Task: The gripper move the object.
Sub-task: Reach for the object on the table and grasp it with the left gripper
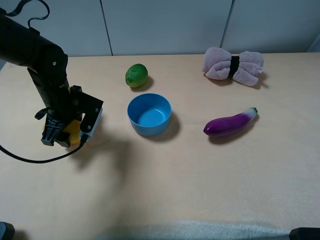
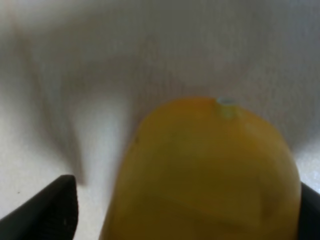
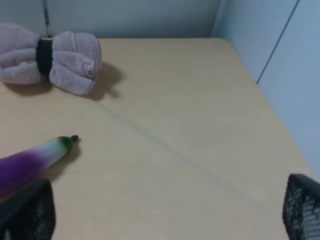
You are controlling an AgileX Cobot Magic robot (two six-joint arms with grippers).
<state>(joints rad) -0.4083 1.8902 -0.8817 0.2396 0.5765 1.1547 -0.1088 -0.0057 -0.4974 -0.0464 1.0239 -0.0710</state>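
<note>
The yellow-orange oval object (image 1: pixel 73 131) lies at the left of the table between the fingers of my left gripper (image 1: pixel 64 135), which points down over it. In the left wrist view the object (image 2: pixel 205 170) fills the space between the jaws. One black finger (image 2: pixel 50 210) stands a small gap away from it and the other finger (image 2: pixel 311 212) is at its edge. The left gripper (image 2: pixel 187 205) looks open around the object. My right gripper (image 3: pixel 165 210) is wide open and empty over the table's right side.
A blue bowl (image 1: pixel 149 114) stands in the middle. A green lime (image 1: pixel 136 75) sits behind it. A purple eggplant (image 1: pixel 231 123) (image 3: pixel 30 162) lies to the right. A rolled pink towel (image 1: pixel 233 65) (image 3: pixel 55 60) is at the back right. The table's right edge (image 3: pixel 270 110) runs beside the right gripper.
</note>
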